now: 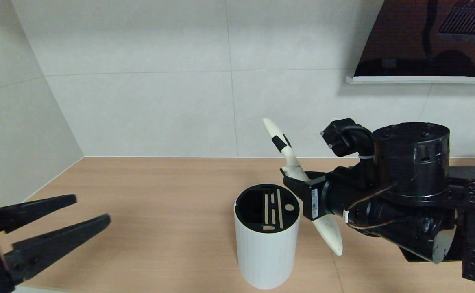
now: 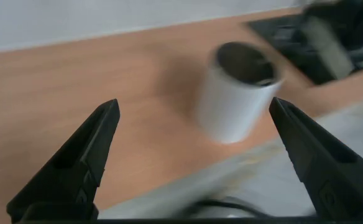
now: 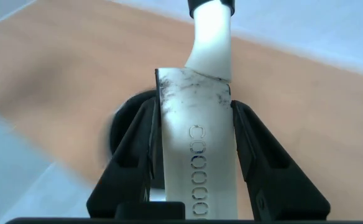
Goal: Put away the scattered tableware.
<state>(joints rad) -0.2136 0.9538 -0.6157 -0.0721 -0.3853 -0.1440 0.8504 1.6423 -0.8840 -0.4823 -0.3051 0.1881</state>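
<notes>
Wood-toned worktop (image 1: 160, 244) carries the white holder (image 1: 266, 252), slotted lid facing up. My right gripper (image 1: 304, 185) is clamped on the white utensil (image 1: 329, 234), which is tilted just beside the holder's rim, tip low. I should lift it, stand it upright, align the blade with a slot, then lower slowly. Left gripper (image 1: 92, 209) hangs wide open, empty.
</notes>
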